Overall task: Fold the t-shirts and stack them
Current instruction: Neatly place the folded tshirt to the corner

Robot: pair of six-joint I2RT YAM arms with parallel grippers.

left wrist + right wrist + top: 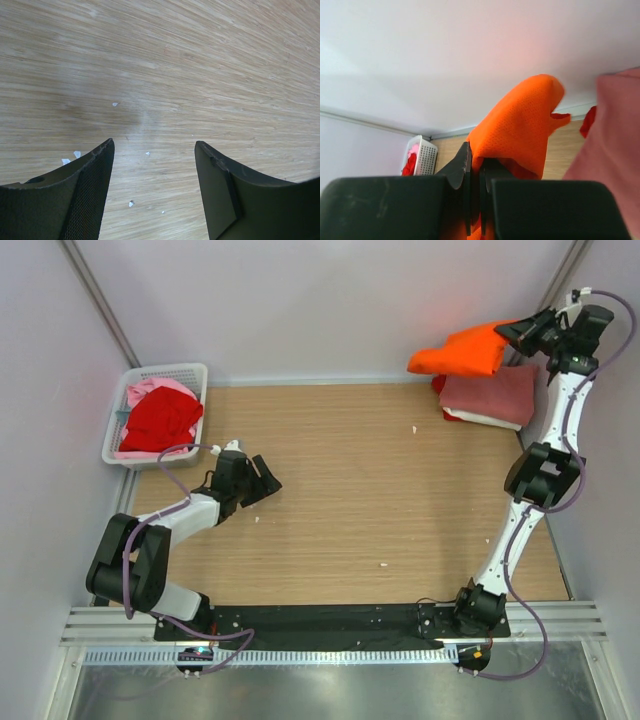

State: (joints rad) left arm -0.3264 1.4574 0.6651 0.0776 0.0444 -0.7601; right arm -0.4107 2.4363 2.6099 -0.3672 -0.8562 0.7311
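A folded bright orange t-shirt [462,351] hangs in the air at the far right, pinched by my right gripper [515,332], which is shut on its cloth [520,130]. Just below it lies a folded salmon-pink t-shirt [490,394] on top of a small stack, with red and white edges showing under it. More t-shirts, a red one [160,419] over a pale pink one [150,390], fill the basket at the far left. My left gripper [262,483] is open and low over bare wood [155,145], holding nothing.
The white mesh basket [194,373] stands at the far left corner against the wall. Grey walls close in the table on three sides. Small white scraps [76,154] lie on the wood near my left fingers.
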